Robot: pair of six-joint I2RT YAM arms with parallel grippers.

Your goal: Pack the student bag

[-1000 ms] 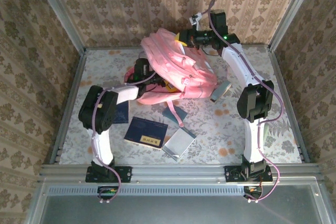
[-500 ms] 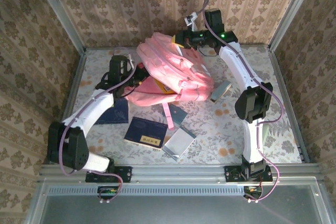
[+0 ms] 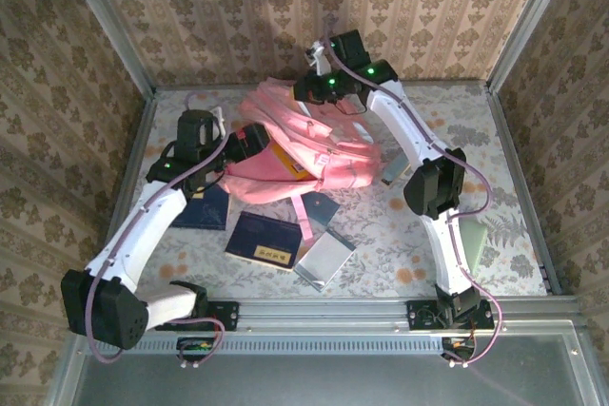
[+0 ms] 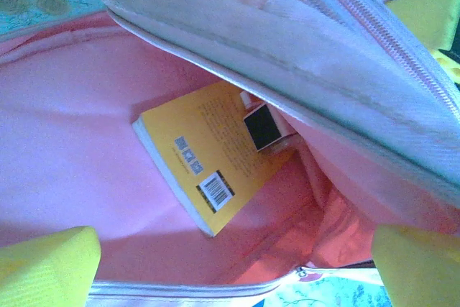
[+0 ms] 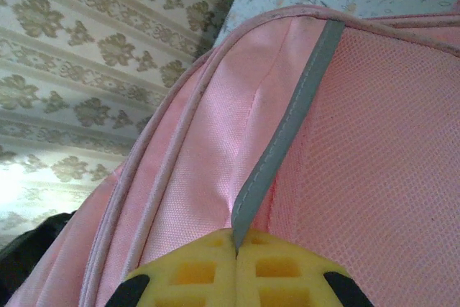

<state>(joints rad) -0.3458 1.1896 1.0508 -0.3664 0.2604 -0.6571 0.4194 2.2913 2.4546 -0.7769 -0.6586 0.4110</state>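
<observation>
Left jaws gape wide at the mouth of the student bag (image 3: pixel 314 145), looking in at a yellow book (image 4: pixel 208 156) that lies flat on the pink lining. Right jaws are clamped tight on the bag's grey strip (image 5: pixel 287 127) at its far top edge. The bag sits mid-surface (image 3: pixel 523 159), towards the far wall. Since a second ago the right arm has swung left, the bag sliding with it, and the left arm has unfolded, elbow out near-left.

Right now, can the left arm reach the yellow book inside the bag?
Probably yes. The shut right fingers pinch a grey strip, holding the mouth of the student bag open; the open left fingers face it, with nothing between them and the yellow book.
</observation>
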